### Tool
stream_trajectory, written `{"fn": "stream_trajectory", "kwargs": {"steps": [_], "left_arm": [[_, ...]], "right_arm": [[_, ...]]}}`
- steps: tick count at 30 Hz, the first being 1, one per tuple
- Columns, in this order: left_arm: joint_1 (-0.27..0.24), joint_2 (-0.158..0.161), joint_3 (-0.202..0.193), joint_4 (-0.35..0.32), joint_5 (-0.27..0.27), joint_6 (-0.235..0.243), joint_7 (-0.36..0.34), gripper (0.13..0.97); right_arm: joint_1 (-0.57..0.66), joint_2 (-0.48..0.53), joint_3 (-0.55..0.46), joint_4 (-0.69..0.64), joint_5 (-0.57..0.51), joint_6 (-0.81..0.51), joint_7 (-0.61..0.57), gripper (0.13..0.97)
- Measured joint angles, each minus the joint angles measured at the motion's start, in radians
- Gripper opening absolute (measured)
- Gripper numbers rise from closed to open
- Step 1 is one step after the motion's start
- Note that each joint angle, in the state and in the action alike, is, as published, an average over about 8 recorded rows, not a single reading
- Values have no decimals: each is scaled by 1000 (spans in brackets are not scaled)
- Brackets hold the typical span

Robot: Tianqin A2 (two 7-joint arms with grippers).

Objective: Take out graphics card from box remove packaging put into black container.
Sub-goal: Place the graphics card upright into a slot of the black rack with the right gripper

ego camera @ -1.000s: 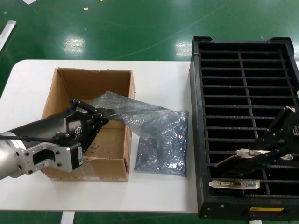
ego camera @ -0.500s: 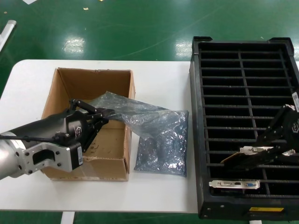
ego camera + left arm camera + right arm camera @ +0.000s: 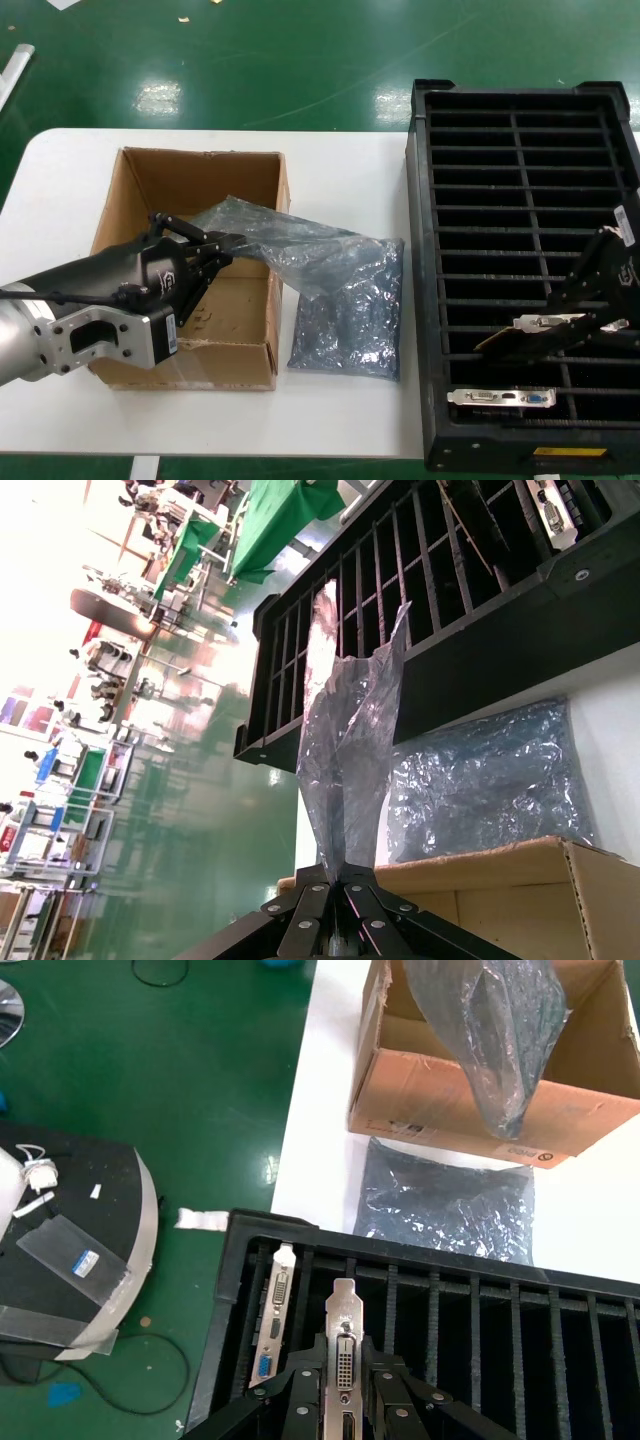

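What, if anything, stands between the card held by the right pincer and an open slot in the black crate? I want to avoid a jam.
Nothing visible does. The right pincer holds the graphics card over the black container; the slot rows under it look open. Another card sits one row nearer the front.

1. A white table (image 3: pixel 340 170) with rounded corners is standing on a green floor (image 3: pixel 250 60).
2. The box (image 3: pixel 190 265) is sitting open on the table's left part.
3. A flat packaging bag (image 3: pixel 345 320) is lying on the tabletop just right of the box, apparently touching its side.
4. The black container (image 3: pixel 525 270) is resting along the table's right edge, overhanging it somewhat.
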Motion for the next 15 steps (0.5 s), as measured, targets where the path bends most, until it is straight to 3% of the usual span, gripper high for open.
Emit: {"fn": "stream_trajectory", "kwargs": {"steps": [15], "left_arm": [[0, 0, 0, 0, 0, 0, 0, 138]], "right_arm": [[26, 18, -29, 17, 29, -1, -12, 187]]}}
